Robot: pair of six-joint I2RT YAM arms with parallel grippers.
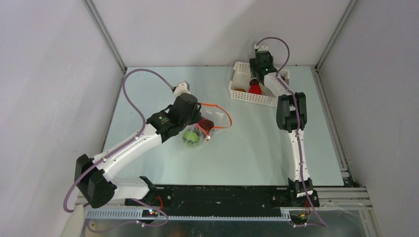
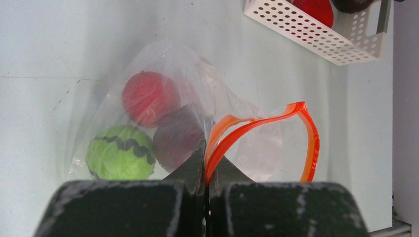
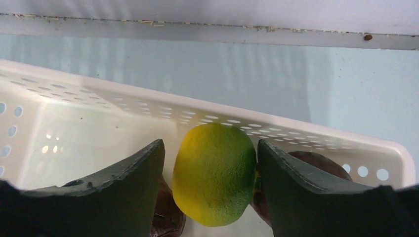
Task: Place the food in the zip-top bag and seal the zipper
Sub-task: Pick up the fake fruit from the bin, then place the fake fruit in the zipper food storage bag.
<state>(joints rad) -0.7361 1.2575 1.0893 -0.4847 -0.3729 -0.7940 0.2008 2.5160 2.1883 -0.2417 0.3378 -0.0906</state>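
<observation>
The clear zip-top bag (image 2: pixel 257 143) lies on the table with its mouth gaping. My left gripper (image 2: pixel 206 158) is shut on its orange-red zipper (image 2: pixel 311 143), pinching the strip at the near end. Inside the bag sit a red ball (image 2: pixel 148 96), a bright green ball (image 2: pixel 118 153) and a dark maroon one (image 2: pixel 175 138). My right gripper (image 3: pixel 210 144) is down in the white basket (image 3: pixel 99 128), open around a yellow-green fruit (image 3: pixel 215 173). The right finger touches the fruit; a narrow gap shows at the left finger. From above, the left gripper (image 1: pixel 197 123) is at the bag (image 1: pixel 220 118) and the right gripper (image 1: pixel 258 74) is over the basket (image 1: pixel 247 96).
Maroon fruits (image 3: pixel 321 163) lie low in the basket on either side of my right fingers. A red fruit (image 1: pixel 255 89) also sits in the basket. The basket stands at the table's back right, close to the rear wall. Grey walls enclose the table on three sides.
</observation>
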